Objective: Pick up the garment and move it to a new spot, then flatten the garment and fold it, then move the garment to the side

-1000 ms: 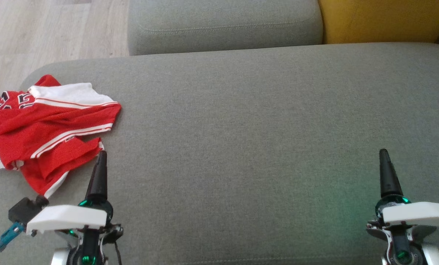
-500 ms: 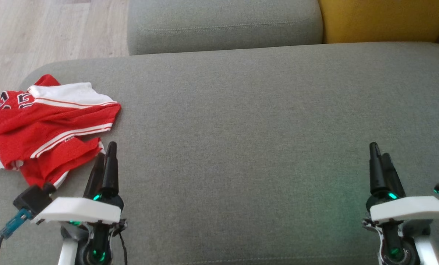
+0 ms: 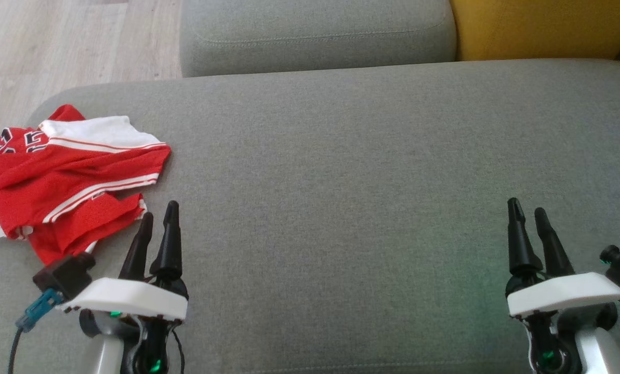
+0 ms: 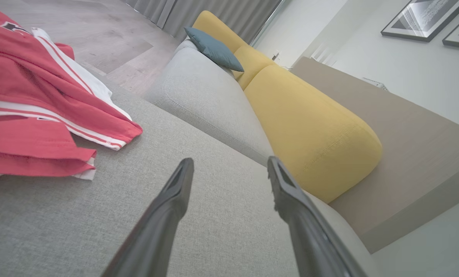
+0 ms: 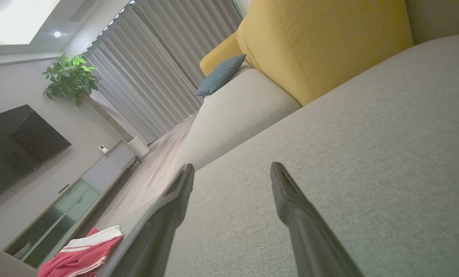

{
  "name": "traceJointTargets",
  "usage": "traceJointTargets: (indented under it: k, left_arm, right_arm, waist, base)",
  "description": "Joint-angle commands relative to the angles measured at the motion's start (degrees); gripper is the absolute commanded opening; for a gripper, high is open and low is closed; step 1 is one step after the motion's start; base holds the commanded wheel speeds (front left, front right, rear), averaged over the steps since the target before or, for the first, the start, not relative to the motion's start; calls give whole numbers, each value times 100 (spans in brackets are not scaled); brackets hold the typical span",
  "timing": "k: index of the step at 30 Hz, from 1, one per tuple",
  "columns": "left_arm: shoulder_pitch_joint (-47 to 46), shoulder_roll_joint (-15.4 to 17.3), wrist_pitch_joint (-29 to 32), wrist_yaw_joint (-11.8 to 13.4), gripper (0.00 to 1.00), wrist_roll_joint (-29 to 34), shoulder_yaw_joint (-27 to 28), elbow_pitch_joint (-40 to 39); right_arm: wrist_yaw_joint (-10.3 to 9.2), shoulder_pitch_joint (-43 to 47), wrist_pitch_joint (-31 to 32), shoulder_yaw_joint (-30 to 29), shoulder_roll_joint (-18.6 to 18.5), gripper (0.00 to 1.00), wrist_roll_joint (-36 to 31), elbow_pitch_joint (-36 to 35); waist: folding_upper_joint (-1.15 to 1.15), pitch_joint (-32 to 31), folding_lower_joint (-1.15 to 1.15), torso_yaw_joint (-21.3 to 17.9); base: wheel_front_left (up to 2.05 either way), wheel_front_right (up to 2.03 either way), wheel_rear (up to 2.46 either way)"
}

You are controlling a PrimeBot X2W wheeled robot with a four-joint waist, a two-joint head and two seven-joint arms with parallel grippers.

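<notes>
Garment (image 3: pixel 65 176), a crumpled red-and-white jersey, lies bunched at the left end of the grey sofa seat (image 3: pixel 341 156), its long side running roughly across the head view. It sits just ahead and to the left of the left gripper (image 3: pixel 160 212), whose fingers stand parted and empty. The right gripper (image 3: pixel 526 206), likewise parted, hovers well apart, so the left arm looks better placed to reach.

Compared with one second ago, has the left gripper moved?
Yes. The left gripper has shifted to the right, away from the red garment, which lies where it lay on the grey cushion; its fingers now stand apart.
</notes>
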Motion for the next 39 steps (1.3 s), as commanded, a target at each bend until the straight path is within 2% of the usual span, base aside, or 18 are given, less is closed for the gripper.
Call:
traceJointTargets:
  k: [1, 39]
  left_arm:
    - [-358, 85, -85, 2, 100, 214, 98, -183]
    - [-488, 109, -721, 181, 100, 2799, -150, 213]
  right_arm:
    - [15, -246, -80, 127, -87, 100, -223, -248]
    - [22, -126, -341, 165, 49, 100, -2710, -304]
  waist:
    - [0, 3, 0, 2]
    - [0, 87, 0, 75]
  base:
    - [0, 0, 0]
    - [0, 0, 0]
